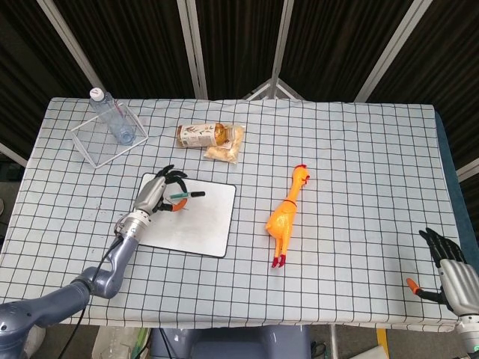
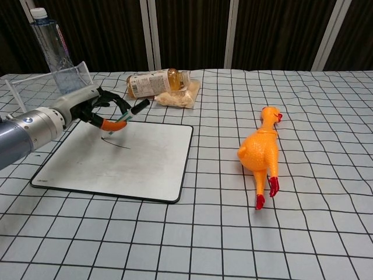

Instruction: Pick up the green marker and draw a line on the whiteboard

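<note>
My left hand (image 1: 156,196) (image 2: 92,109) holds the green marker (image 1: 182,197) (image 2: 125,116) over the far left part of the whiteboard (image 1: 202,228) (image 2: 145,163). The marker slants low, black cap end pointing right, tip down by the board near the thumb. A thin dark line (image 2: 116,143) shows on the board just below the tip. My right hand (image 1: 449,271) hangs at the table's near right corner with fingers spread and nothing in them; the chest view does not show it.
A rubber chicken (image 1: 287,214) (image 2: 260,150) lies right of the board. Behind the board lie a brown bottle (image 1: 200,134) (image 2: 152,81) and a snack bag (image 1: 228,145). At the far left, a water bottle (image 1: 110,115) (image 2: 54,51) stands in a clear tray (image 1: 90,142).
</note>
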Motion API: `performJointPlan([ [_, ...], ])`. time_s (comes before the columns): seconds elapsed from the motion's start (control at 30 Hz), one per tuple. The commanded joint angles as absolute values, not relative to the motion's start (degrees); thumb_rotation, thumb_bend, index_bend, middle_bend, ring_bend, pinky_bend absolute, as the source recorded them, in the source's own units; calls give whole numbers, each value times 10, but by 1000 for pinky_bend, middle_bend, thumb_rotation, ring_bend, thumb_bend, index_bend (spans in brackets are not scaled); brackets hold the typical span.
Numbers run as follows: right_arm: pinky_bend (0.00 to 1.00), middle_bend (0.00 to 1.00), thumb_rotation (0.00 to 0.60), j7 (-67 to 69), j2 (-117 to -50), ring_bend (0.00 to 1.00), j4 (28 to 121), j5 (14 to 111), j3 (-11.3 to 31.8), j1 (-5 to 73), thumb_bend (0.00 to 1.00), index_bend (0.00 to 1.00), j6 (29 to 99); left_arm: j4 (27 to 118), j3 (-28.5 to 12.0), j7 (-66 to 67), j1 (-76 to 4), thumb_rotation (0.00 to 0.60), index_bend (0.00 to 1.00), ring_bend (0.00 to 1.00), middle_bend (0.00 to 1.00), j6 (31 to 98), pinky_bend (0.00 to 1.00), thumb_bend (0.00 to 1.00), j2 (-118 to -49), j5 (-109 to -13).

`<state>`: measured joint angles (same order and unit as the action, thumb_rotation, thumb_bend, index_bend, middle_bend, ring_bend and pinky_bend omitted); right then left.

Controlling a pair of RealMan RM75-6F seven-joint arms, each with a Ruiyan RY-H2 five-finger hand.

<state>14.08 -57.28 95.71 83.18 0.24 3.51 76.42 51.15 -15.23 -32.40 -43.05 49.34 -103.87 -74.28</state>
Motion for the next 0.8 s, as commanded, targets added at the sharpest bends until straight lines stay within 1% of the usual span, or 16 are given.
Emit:
performJointPlan([
  [0.03,0,0,600,140,-572,0,957,833,2,35,265,0,765,515,-171,-364,-429,600,721,2,227,510,4,535,-1025,-741],
  [0.2,0,0,600,142,-571,0,958,835,2,34,265,0,767,571,-191,-389,-423,600,721,2,227,534,4,535,-996,-737],
  [0.37,0,0,600,144,-571,0,960,840,1,34,265,0,768,635,-193,-374,-418,600,720,2,227,530,4,535,-979,-724],
  [0.57,0,0,600,144,-571,0,960,842,0,35,265,0,768,665,-189,-346,-420,600,720,2,227,521,4,535,-1000,-700],
  [0.8,0,0,600,149,-571,0,957,839,1,35,265,0,766,651,-185,-321,-429,600,721,2,227,515,4,534,-1040,-685],
])
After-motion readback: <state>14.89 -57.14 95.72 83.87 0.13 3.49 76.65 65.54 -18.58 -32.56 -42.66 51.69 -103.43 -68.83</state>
